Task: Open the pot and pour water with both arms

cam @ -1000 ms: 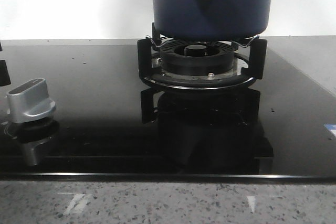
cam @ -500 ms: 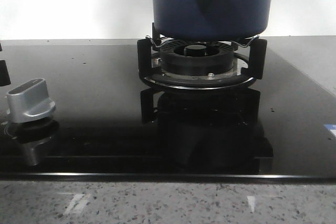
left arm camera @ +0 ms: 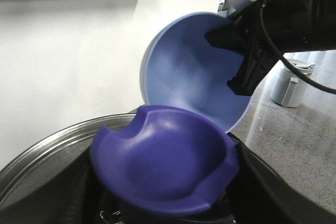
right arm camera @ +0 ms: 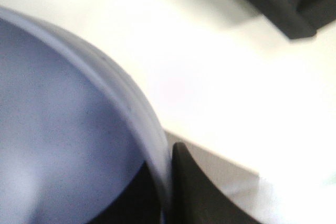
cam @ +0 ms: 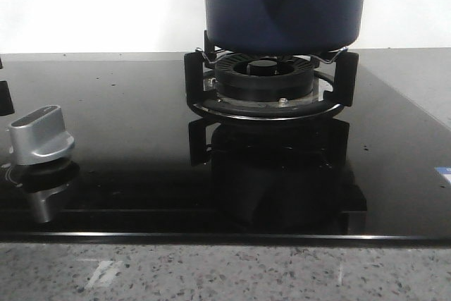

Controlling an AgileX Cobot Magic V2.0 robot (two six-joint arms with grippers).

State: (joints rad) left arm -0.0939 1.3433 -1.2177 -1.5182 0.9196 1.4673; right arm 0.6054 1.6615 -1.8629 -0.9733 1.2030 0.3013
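The navy-blue pot (cam: pixel 282 5) stands over the black burner ring (cam: pixel 264 75), its top cut off by the frame. In the left wrist view the pot's scooped purple-blue handle (left arm camera: pixel 163 166) fills the space between my left gripper's (left arm camera: pixel 163 187) black fingers, which are closed around it; the steel pot rim (left arm camera: pixel 47 142) curves beside it. The lid (left arm camera: pixel 184 72), pale blue underneath, is tilted up off the pot. My right gripper (left arm camera: pixel 231 59) pinches its edge. In the right wrist view the lid (right arm camera: pixel 52 129) sits between the right gripper's (right arm camera: pixel 168 182) fingers. Neither gripper shows in the front view.
The glossy black cooktop (cam: pixel 127 103) carries a silver control knob (cam: pixel 41 135) at the front left. Speckled stone counter (cam: pixel 225 273) runs along the front. A pale grey canister (left arm camera: pixel 287 85) stands on the counter beyond the lid. A white wall is behind.
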